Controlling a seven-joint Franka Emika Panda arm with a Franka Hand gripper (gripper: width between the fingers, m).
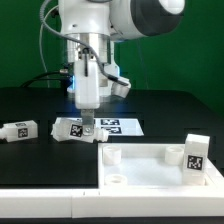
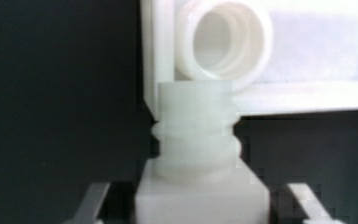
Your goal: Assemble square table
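Leg in jaws, corner socket ahead, loose leg beside

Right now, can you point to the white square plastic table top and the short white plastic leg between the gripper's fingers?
white square plastic table top (image 1: 150, 172): exterior view, on its bare flat inside.
short white plastic leg (image 2: 197, 135): wrist view, on its ridged middle part.

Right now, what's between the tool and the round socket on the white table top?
A short white plastic leg, held in the tool, fills that stretch, pointing at the round socket. The wrist view shows it.
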